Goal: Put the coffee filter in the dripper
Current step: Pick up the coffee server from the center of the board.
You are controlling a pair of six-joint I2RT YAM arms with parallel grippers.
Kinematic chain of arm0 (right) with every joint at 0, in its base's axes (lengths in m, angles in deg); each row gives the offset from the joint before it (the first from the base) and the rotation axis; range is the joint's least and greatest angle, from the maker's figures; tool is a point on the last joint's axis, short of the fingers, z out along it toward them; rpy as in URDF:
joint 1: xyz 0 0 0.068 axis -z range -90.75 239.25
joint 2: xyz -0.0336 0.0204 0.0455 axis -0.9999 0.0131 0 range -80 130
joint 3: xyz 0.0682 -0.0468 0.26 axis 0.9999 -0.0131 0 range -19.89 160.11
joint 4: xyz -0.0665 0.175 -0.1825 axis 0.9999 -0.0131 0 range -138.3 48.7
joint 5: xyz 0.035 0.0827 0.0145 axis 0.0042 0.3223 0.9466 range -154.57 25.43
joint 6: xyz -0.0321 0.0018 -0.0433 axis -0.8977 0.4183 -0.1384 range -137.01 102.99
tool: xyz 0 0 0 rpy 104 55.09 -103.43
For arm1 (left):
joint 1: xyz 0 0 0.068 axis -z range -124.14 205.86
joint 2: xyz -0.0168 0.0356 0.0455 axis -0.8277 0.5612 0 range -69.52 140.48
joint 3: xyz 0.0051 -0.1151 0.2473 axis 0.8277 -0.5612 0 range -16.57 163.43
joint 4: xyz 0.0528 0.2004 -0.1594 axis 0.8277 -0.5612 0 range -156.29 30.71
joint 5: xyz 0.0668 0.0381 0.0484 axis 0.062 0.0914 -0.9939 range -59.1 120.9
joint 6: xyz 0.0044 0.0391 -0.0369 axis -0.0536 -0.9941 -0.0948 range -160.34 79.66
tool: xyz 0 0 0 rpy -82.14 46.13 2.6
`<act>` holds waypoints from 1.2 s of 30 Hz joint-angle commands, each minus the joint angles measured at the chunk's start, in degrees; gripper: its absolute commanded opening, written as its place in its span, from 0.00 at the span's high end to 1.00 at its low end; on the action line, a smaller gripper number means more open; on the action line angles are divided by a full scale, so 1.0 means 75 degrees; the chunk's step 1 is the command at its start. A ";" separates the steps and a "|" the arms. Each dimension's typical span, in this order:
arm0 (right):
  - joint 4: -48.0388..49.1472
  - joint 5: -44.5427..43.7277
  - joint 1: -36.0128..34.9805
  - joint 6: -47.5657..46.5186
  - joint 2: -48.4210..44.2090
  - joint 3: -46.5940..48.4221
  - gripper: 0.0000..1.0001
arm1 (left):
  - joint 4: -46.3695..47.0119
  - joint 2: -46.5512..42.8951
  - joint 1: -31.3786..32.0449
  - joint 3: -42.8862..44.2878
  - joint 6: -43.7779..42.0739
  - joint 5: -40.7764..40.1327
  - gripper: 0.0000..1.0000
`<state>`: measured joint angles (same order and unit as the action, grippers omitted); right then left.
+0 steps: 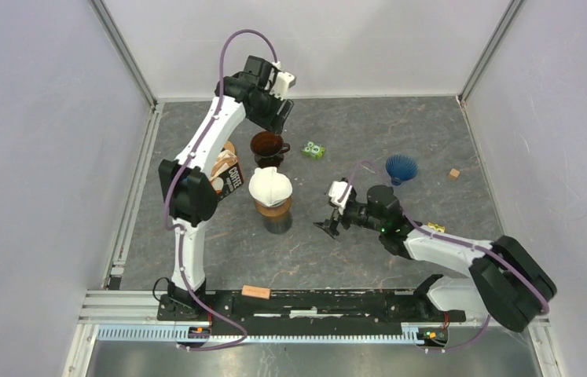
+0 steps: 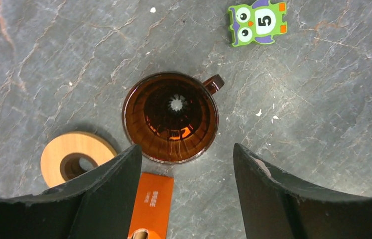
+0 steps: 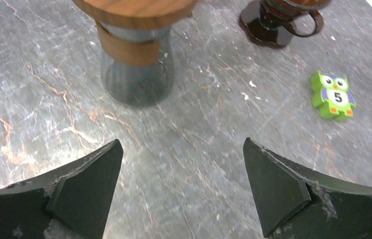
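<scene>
Brown ribbed glass dripper [image 2: 171, 117], frame centre, is empty. White paper filter [image 1: 269, 186] sits on wood-collared glass carafe [image 3: 136, 74]. Left gripper [image 2: 187, 152] and right gripper [image 3: 183, 149] are spread and hold nothing. Pickup and placement are left.

My grey marbled tabletop [image 1: 431, 133] carries a brown glass dripper [image 2: 171, 117], a wooden ring [image 2: 54, 155] near it, a green owl block [image 3: 334, 95], a glass carafe [image 3: 136, 79], a blue ribbed cone [image 1: 401, 167] and a small wooden cube [image 1: 453, 173].
</scene>
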<state>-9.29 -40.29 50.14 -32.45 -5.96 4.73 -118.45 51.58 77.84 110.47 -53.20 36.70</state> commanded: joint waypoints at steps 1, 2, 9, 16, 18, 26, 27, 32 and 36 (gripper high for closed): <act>-0.0944 0.0328 0.0375 -0.0343 -0.0920 -0.0347 0.02 | -0.0560 0.0708 0.0069 0.0959 -0.0556 0.0219 0.28; -0.1070 0.0327 0.0444 -0.0354 -0.1123 -0.0384 0.02 | -0.0679 0.0860 0.0091 0.1133 -0.0572 0.0225 0.29; -0.1127 0.0579 0.1026 -0.0070 -0.1595 -0.0598 0.02 | -0.0759 0.1489 0.0196 0.1289 -0.0544 0.0114 0.31; -0.1109 0.0776 0.1274 0.0113 -0.1709 -0.0577 0.02 | -0.0603 0.1870 0.0540 0.1292 -0.0713 -0.0267 0.28; -0.1127 0.0792 0.1332 0.0136 -0.1716 -0.0570 0.02 | -0.0537 0.1979 0.0639 0.1284 -0.0735 -0.0526 0.28; -0.1077 0.1038 0.1591 0.0336 -0.1669 -0.0599 0.02 | -0.0381 0.2269 0.0714 0.1260 -0.0912 -0.1135 0.38; -0.1079 0.1061 0.1604 0.0347 -0.1642 -0.0599 0.02 | -0.0343 0.2287 0.0714 0.1249 -0.0940 -0.1153 0.40; -0.1064 0.1152 0.1653 0.0406 -0.1584 -0.0598 0.02 | -0.0200 0.2386 0.0716 0.1237 -0.1056 -0.1256 0.43; -0.1069 0.1199 0.1710 0.0441 -0.1538 -0.0589 0.02 | -0.0117 0.2474 0.0715 0.1259 -0.1181 -0.1284 0.53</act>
<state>-19.17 -32.78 62.44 -30.09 -17.78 0.49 -121.46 69.17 83.35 117.86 -58.69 27.96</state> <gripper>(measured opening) 0.979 0.513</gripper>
